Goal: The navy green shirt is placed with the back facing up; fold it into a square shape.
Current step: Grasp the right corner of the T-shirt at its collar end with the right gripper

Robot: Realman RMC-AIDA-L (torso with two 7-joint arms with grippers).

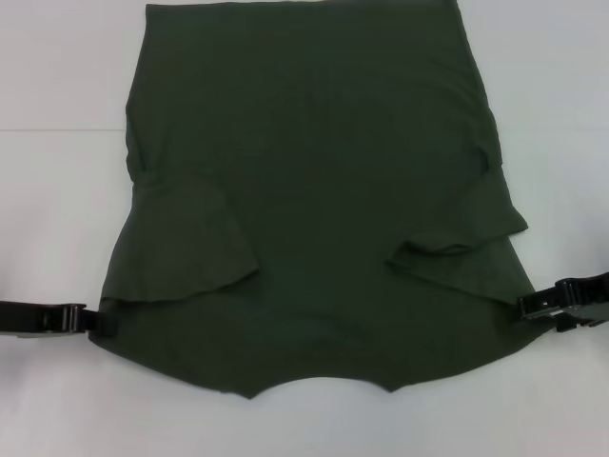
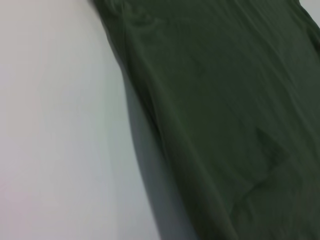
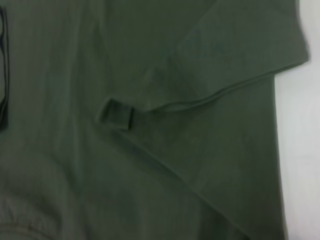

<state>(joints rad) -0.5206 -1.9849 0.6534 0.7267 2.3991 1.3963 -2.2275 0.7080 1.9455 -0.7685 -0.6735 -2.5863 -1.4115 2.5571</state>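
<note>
The navy green shirt (image 1: 304, 181) lies spread flat on the white table (image 1: 57, 86), its curved neckline (image 1: 319, 379) at the near edge and its hem at the far end. Both short sleeves are folded inward onto the body, one on the left (image 1: 186, 243) and one on the right (image 1: 461, 252). My left gripper (image 1: 95, 322) sits at the shirt's near left shoulder corner, touching the cloth edge. At the near right shoulder corner is my right gripper (image 1: 525, 307). The left wrist view shows the shirt (image 2: 225, 110) edge with a shadow beside it. The right wrist view shows the shirt (image 3: 150, 165) and a sleeve hem.
Bare white table (image 2: 55, 125) surrounds the shirt on the left, right and near side. The shirt's far hem runs to the top edge of the head view.
</note>
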